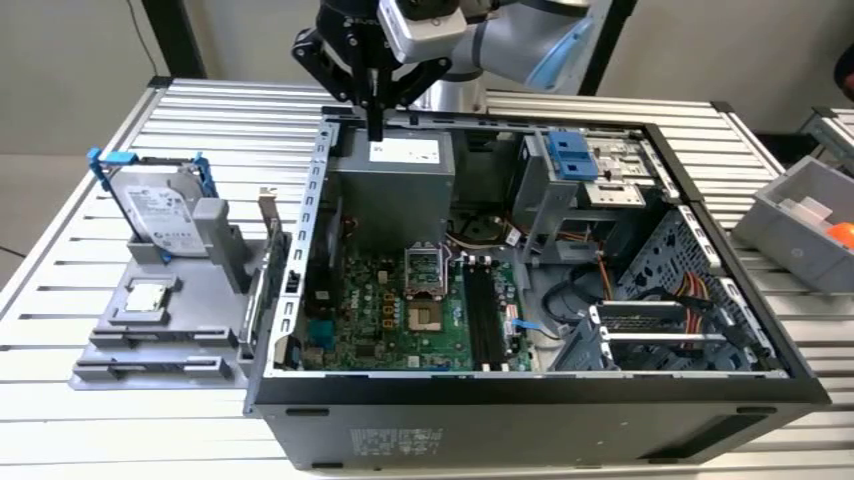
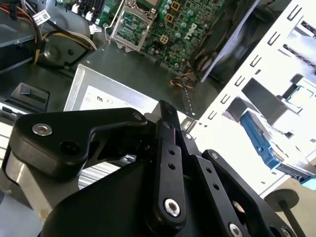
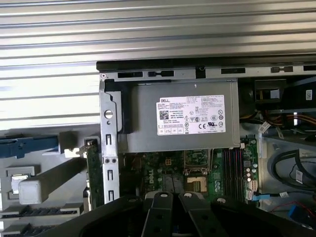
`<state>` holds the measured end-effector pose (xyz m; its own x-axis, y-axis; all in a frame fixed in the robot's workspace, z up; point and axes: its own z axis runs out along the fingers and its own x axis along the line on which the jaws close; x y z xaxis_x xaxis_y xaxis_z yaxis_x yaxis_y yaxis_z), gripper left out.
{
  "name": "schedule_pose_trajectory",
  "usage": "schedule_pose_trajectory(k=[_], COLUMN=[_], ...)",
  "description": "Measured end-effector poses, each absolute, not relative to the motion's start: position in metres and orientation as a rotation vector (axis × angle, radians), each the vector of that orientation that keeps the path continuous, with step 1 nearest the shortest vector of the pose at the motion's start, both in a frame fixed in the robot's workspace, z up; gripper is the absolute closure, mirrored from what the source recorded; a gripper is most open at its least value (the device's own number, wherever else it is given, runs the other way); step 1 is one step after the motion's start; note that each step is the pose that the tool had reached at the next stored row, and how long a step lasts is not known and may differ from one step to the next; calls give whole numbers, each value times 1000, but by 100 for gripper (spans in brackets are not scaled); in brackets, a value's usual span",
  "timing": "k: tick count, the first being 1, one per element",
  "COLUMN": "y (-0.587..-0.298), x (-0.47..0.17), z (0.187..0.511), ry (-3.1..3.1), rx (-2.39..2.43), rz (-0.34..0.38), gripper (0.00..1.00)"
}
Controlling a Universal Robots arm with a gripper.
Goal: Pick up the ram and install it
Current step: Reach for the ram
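The ram could not be made out with certainty, so its place relative to the end effector (image 1: 378, 135) could not be told. One case (image 1: 315, 230), one power supply (image 1: 394, 190), one green card (image 1: 279, 280) and one hard drive (image 1: 163, 212) were counted. The end effector was held above the power supply at the case's far edge, its fingers (image 3: 160, 215) drawn nearly together. Whether anything was pinched between them could not be told.

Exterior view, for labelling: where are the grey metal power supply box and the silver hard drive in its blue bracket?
Power supply box (image 1: 394, 205), exterior view, grey side face.
Hard drive (image 1: 163, 214), exterior view, labelled face.
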<state>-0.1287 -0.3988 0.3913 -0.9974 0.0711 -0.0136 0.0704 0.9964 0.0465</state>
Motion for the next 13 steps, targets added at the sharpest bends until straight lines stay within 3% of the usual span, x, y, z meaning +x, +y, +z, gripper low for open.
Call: schedule_pose_trajectory(k=[13], y=[-399], x=[-139], z=[390], ry=[3131], rx=[111], rz=[71], gripper=[100])
